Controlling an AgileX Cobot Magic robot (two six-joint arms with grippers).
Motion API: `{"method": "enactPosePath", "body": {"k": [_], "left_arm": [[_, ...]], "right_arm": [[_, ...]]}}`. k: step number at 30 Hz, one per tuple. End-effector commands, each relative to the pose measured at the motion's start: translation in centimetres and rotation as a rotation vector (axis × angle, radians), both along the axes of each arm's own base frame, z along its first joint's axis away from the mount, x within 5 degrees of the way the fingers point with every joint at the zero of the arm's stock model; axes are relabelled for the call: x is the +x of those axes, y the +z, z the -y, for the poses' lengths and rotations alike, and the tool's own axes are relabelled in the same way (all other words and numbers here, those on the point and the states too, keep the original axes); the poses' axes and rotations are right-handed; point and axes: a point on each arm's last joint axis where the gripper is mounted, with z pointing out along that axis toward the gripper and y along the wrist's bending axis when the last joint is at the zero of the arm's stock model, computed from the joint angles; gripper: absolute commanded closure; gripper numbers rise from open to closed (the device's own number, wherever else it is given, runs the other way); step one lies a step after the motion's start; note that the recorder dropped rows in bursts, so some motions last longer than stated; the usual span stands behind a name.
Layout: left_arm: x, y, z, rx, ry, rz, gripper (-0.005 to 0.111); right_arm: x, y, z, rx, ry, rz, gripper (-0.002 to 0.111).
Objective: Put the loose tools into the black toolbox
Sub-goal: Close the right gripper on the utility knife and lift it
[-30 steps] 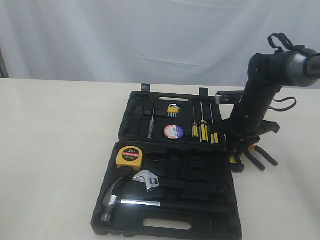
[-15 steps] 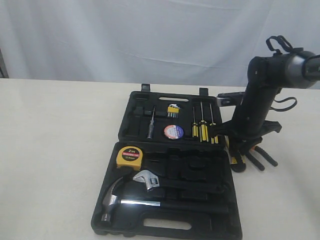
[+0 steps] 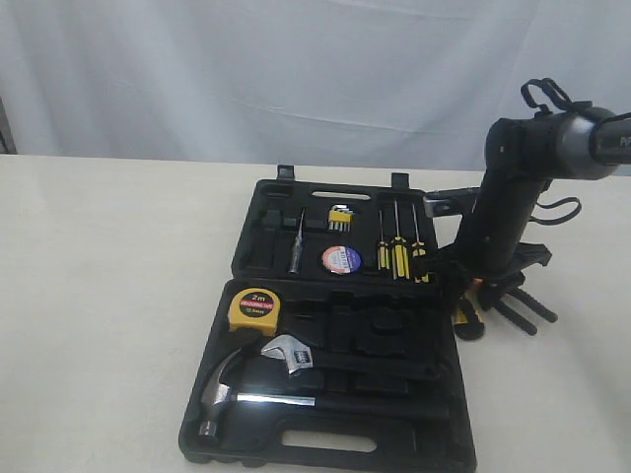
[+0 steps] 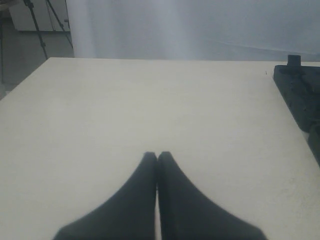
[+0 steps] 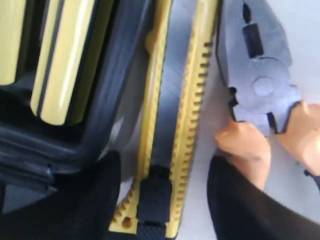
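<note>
Starting on the left, the left gripper (image 4: 157,156) is clenched with nothing in it, fingers pressed together over bare table (image 3: 108,296). We only see a corner of the toolbox (image 3: 394,448) off to its side. The toolbox lies open in the middle of the table. The tape measure (image 3: 255,310) is already sitting in the near half at its left end, with the hammer (image 3: 222,389) and wrench (image 3: 288,353) just below it. In the far half we've got the tape roll (image 3: 341,259) seated near the middle, and the screwdrivers (image 3: 399,256) right of it. Past the toolbox's right edge, the knife (image 5: 175,125) lies flat on the table, just beside the case wall. The right gripper (image 5: 165,200) is down over it, spread apart with one finger on each side of the knife body, not squeezing it as far as we can tell. The pliers (image 5: 260,90) are on the table just beside the knife, on the side away from the case, orange grips near one finger.
</note>
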Motion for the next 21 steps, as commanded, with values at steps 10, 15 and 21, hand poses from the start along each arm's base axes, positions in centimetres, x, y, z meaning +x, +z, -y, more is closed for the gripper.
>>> {"method": "enactPosePath", "body": {"k": [10, 15, 21], "left_arm": [[0.0, 0.0, 0.0, -0.005, -0.003, 0.005, 0.107], [0.0, 0.0, 0.0, -0.005, -0.003, 0.005, 0.107], [0.0, 0.0, 0.0, -0.005, -0.003, 0.005, 0.107]], "right_arm": [[0.1, -1.0, 0.2, -0.002, -0.002, 0.007, 0.1], [0.0, 0.9, 0.1, -0.007, -0.001, 0.033, 0.109], [-0.6, 6.0, 0.0, -0.025, -0.045, 0.116, 0.109]]}}
